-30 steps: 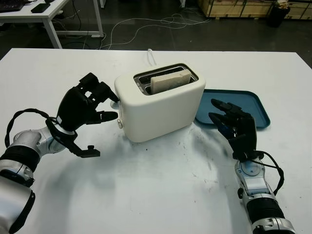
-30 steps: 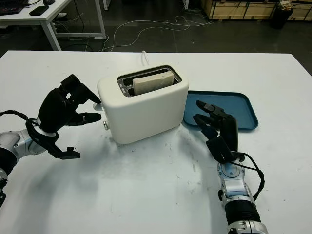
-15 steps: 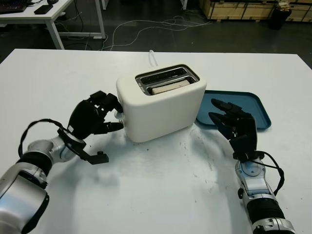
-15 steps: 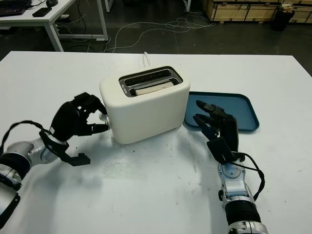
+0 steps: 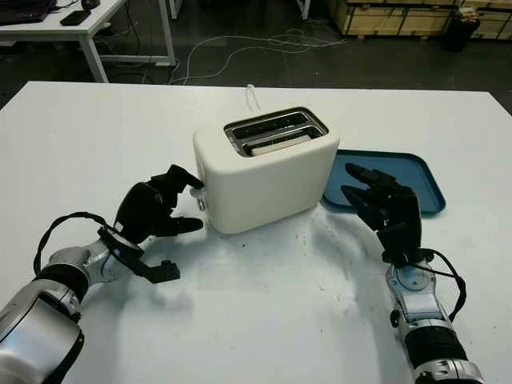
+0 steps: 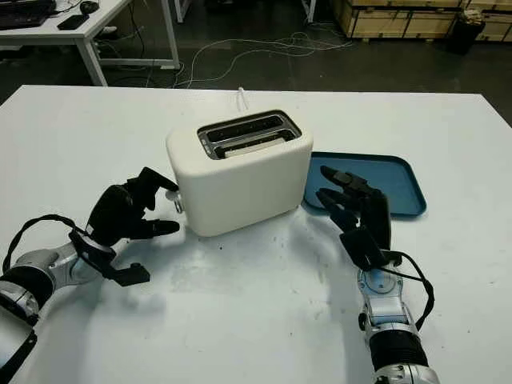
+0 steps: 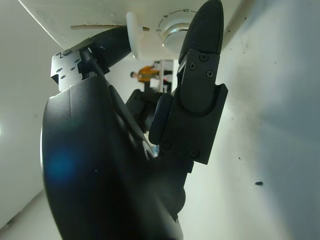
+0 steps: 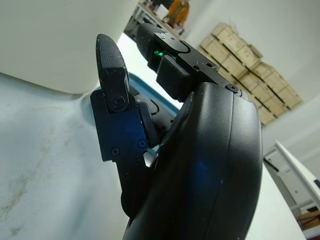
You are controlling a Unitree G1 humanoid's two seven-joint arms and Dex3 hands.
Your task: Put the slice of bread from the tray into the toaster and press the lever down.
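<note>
Slice of bread (image 5: 276,142): sunk low in the front slot of the toaster, only its pale top edge visible between the slot walls.

Toaster (image 5: 268,172): cream-white, two slots, standing near the middle of the tabletop and turned at a slight angle. Lever (image 7: 133,34): white tab on the toaster's left end face, sitting low on that face just beside a numbered dial (image 7: 176,31).

Left hand (image 5: 152,210): black, three fingers, at the toaster's left end. Fingers curled; one fingertip (image 5: 192,180) lies on top of the lever, a second finger points toward the toaster's lower left corner, close to the dial. It grips nothing, only presses on the tab. The forearm runs back toward the tabletop's near left edge.

Tray (image 5: 416,172): blue, shallow, lying just to the right of the toaster, its left end tucked behind the toaster's right corner.

Right hand (image 5: 384,206): black, open, holding nothing, raised above the tabletop at the tray's near left corner, fingers pointing toward the toaster's right side without touching it.

Tabletop (image 5: 264,320): white, scuffed with small dark marks in front of the toaster.

White cord (image 5: 251,94): runs from behind the toaster toward the tabletop's far edge.
</note>
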